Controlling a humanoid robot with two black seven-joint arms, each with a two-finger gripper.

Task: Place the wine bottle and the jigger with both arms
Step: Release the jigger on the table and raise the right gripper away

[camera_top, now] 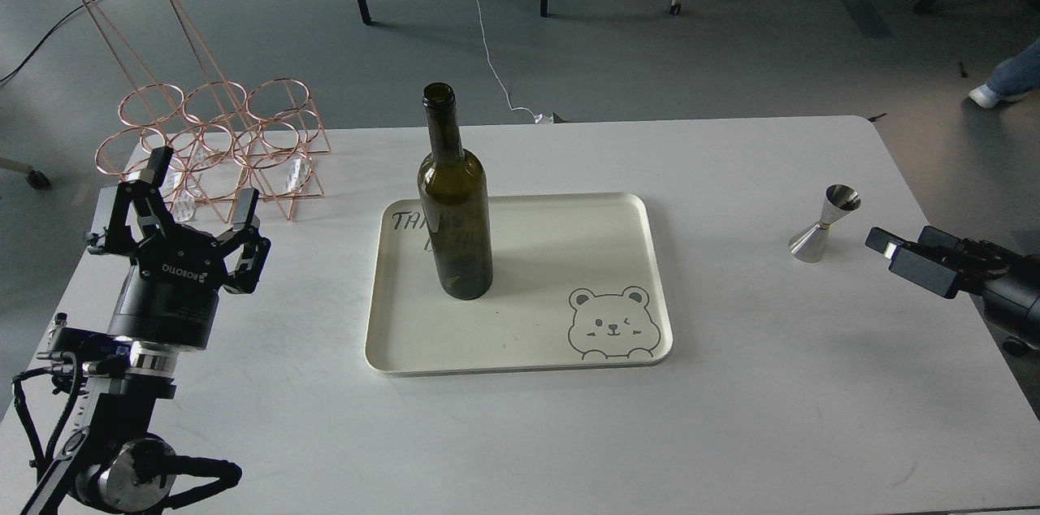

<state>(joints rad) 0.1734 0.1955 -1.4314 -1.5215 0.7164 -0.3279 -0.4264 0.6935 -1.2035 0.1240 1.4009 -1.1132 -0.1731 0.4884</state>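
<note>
White laminate, the surface (731,417) carries everything here, and the largest thing on it is the cream tray (520,359) with a bear drawn in its near right corner. The wine bottle (455,214) stands upright in the tray's left half, uncapped, touched by nothing. Behind and left of the tray sits a copper wire rack (215,141), well apart from the bottle.

The left tool (183,210) hovers near the rack with its fingers spread and empty. The right tool (910,259) comes in low from the right edge, fingers apart around nothing, just beside the jigger (822,224), which stands upright on the bare surface well right of the tray.

The bottle looks placed, so the step in hand is probably picking up the jigger. It is small, polished and narrow-waisted, so it could tip or skid if one finger touches first. I would centre the fingers on the waist and level them before closing evenly. Carried over, it should go down in the tray's free right half, clear of the bottle.
</note>
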